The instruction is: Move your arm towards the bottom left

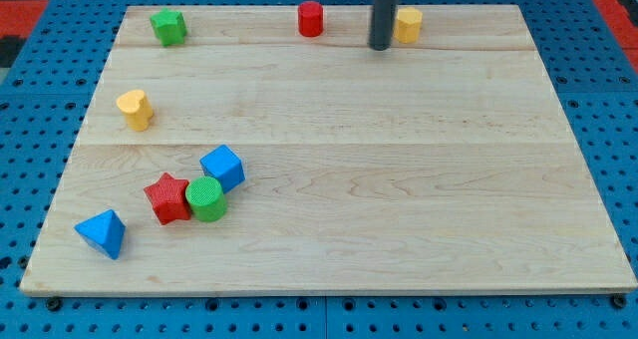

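Observation:
My tip (380, 46) is at the view's top, right of centre, on the wooden board (399, 179). It stands just left of a yellow hexagonal block (408, 25), close to or touching it. A red cylinder (311, 19) is to the tip's left. A green star (168, 26) sits at the top left. A yellow heart (135, 109) lies at the left. Near the bottom left, a red star (167, 198), a green cylinder (206, 198) and a blue cube (222, 168) are clustered together. A blue triangular block (102, 232) lies alone further to the bottom left.
The board rests on a blue perforated table (40, 100). Red surface (30, 5) shows at the top corners.

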You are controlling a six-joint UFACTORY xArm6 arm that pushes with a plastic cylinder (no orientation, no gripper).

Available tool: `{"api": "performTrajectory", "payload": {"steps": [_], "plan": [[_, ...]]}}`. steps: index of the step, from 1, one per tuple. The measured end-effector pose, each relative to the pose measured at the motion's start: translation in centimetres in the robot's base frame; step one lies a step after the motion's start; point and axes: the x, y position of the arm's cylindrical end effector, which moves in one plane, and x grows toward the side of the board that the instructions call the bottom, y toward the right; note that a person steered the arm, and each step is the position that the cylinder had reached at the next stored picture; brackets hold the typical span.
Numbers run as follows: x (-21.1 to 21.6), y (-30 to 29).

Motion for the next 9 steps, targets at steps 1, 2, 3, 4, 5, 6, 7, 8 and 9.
{"api": "performTrajectory", "payload": {"steps": [1,2,3,4,5,6,7,8,9], "plan": [[-3.6,3.8],[-3.6,10.3],[-3.6,11.5],[-3.6,4.5],[-3.7,0.9],[-3.7,1.3],[-3.8,1.3],[-3.8,1.3],[-1.7,2.4]]}}
